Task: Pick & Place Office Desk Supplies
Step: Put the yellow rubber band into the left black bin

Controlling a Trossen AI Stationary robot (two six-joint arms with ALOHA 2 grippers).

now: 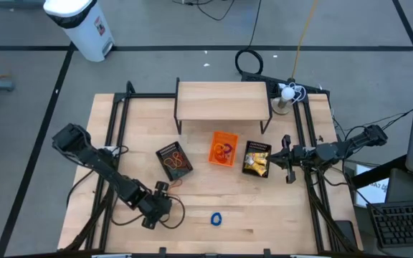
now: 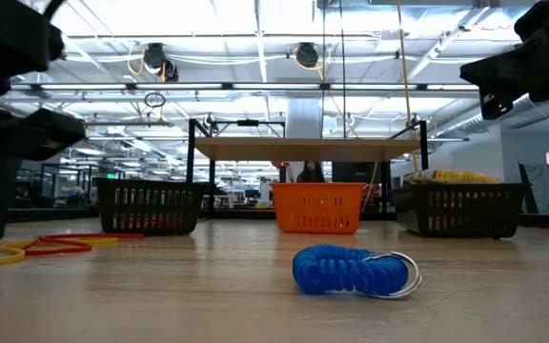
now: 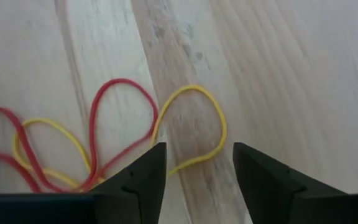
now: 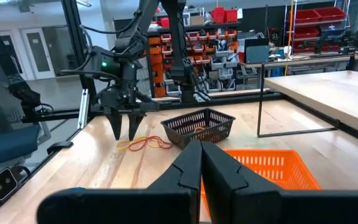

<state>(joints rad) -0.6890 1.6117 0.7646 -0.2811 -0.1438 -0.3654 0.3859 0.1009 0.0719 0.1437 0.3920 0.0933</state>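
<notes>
Near the table's front-left edge, the left gripper hangs low over a tangle of rubber bands, its fingers spread with a clear gap between them. In the left wrist view a yellow loop lies just ahead of that gap, and its near end already runs between the fingertips. The red loops sit beside it, toward one finger, tangled with more yellow. The right wrist view shows the same gripper pointing straight down at the bands, which lie just beside the left black mesh bin.

The loops' long axis runs roughly sideways toward the gap between the jaws, so a short drop and a close would likely catch the yellow strand. Whether the red ones come with it cannot be judged. This arm is clearly the nearer one.

The right gripper waits at the far right, next to the right mesh bin, its fingers pressed together on nothing. A blue coiled ring lies alone near the front centre, well apart from both grippers. The orange bin stands between the two mesh bins.
</notes>
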